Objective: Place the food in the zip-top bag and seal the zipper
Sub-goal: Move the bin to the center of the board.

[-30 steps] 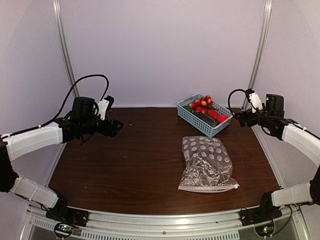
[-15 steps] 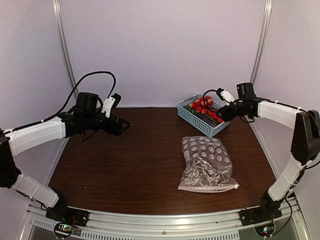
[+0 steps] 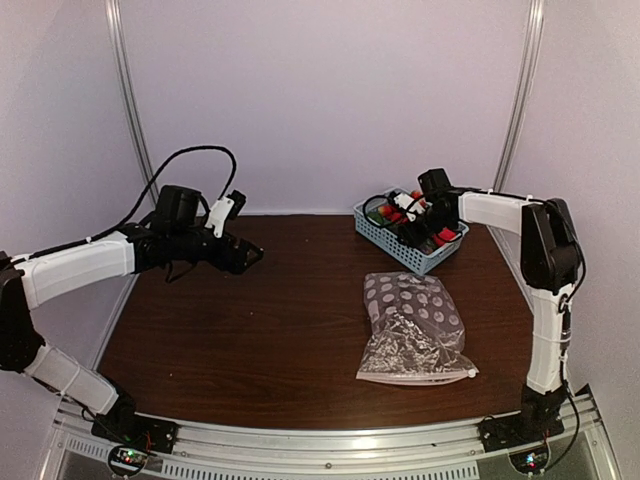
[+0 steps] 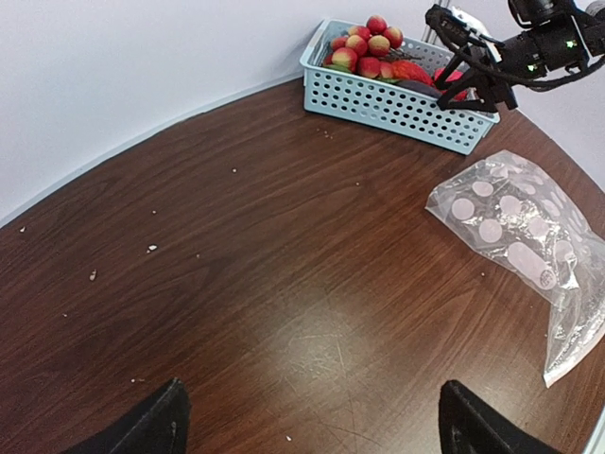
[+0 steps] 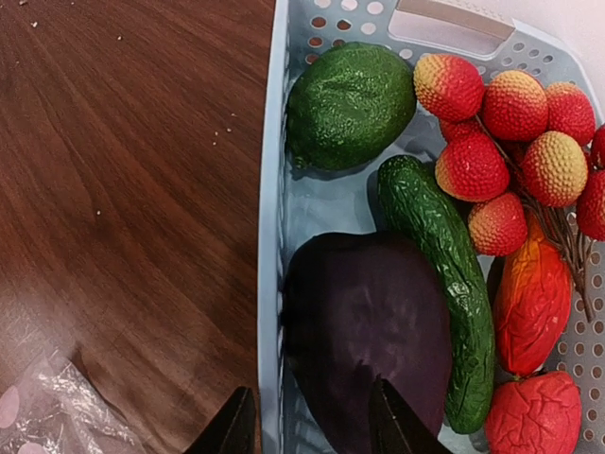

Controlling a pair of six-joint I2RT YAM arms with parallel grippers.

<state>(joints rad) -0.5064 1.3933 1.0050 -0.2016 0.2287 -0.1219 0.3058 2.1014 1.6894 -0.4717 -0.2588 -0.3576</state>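
Right wrist view shows you the right claw (image 5: 310, 407) with its 2 fingers apart: 1 outside the wall of the blue basket (image 5: 269, 236), 1 inside it, over the purple eggplant (image 5: 369, 331). The cucumber (image 5: 440, 255) and the lychees (image 5: 501, 132) lie inside the basket too. The dotted bag (image 3: 415, 325) lies flat on the surface (image 3: 250, 330), near the basket's front side, and its zipper (image 3: 415, 378) is on the edge far from the basket. The left claw (image 4: 312, 397) is wide apart and holds nothing, well left of the basket.

Left arm (image 3: 80, 265) hovers extended, jaws spread wide; right arm (image 3: 500, 210) reaches far forward, jaws partly parted.
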